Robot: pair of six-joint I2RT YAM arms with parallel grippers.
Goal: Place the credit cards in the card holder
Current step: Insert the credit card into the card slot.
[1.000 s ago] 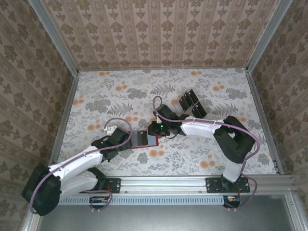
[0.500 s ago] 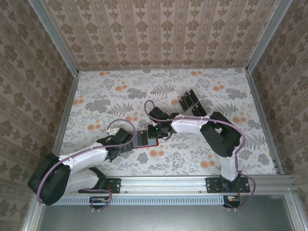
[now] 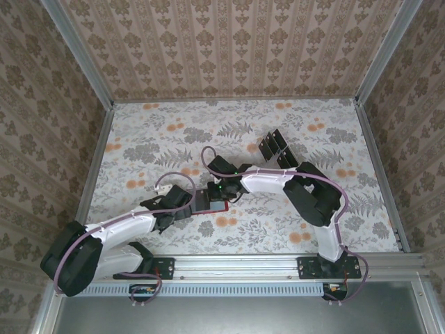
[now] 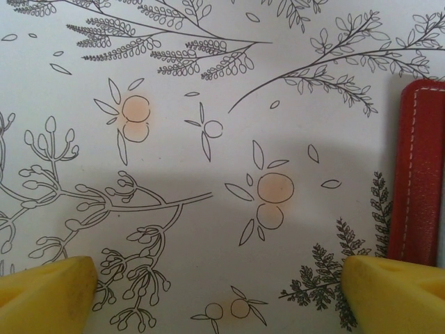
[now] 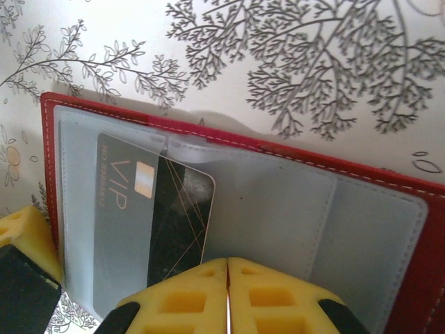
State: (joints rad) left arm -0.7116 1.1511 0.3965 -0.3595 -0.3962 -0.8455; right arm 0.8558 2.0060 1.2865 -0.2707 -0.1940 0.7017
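Overhead, the red card holder (image 3: 208,202) lay open on the floral table (image 3: 139,139), a little left of the frame's centre, between the two arms. The right gripper (image 3: 221,189) sat at its right end, and the left gripper (image 3: 182,202) just beside its left end.

In the right wrist view, the right gripper (image 5: 228,268) had its yellow fingers (image 5: 181,292) pressed together at the bottom edge, with nothing visible between them, their tips over the card holder's (image 5: 278,202) clear pocket. A black credit card (image 5: 153,216) marked VIP lay in the left half of the frame, its left part dulled under the greyish clear pocket.

In the left wrist view, the left gripper (image 4: 219,296) had its fingers spread wide in the bottom corners, with bare table between them. The card holder's (image 4: 417,174) red stitched edge ran down the right side, just above the right fingertip.

The other cards (image 3: 277,149) stood upright, right of centre, well apart from the card holder.
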